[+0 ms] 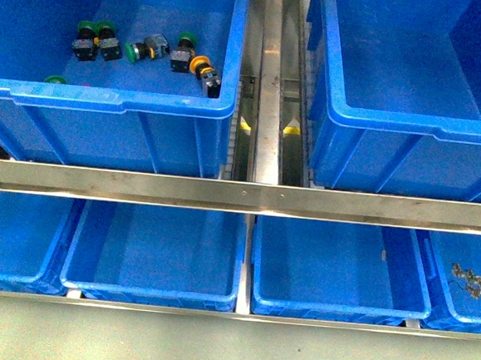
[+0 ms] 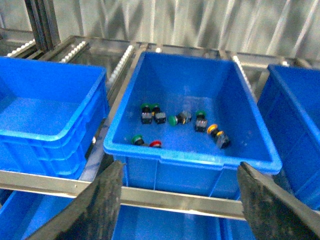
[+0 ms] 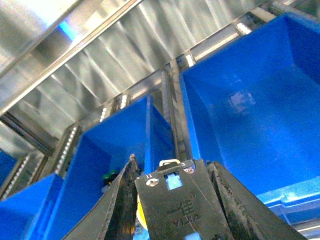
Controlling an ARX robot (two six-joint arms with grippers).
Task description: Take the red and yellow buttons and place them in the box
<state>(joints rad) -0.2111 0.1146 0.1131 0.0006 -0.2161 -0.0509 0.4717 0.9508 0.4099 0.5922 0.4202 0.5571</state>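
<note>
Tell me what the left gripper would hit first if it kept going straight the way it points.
Probably the near rim of the crate holding the buttons: the open left gripper looks toward it. Slightly higher, it would reach the red button by the near wall. Depth is unclear.

An industrial parts store: blue crates (image 1: pixel 345 121) on a steel roller rack (image 1: pixel 239 195) against corrugated metal wall (image 2: pixel 200 25).

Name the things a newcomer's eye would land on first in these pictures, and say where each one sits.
First, the cluster of push-button switches on the floor of the big blue crate at upper left in the front view: mostly green caps, one yellow-capped button at the group's right end. The left wrist view adds a red-capped button by the near wall. The right tool grips a grey-bodied part.
</note>
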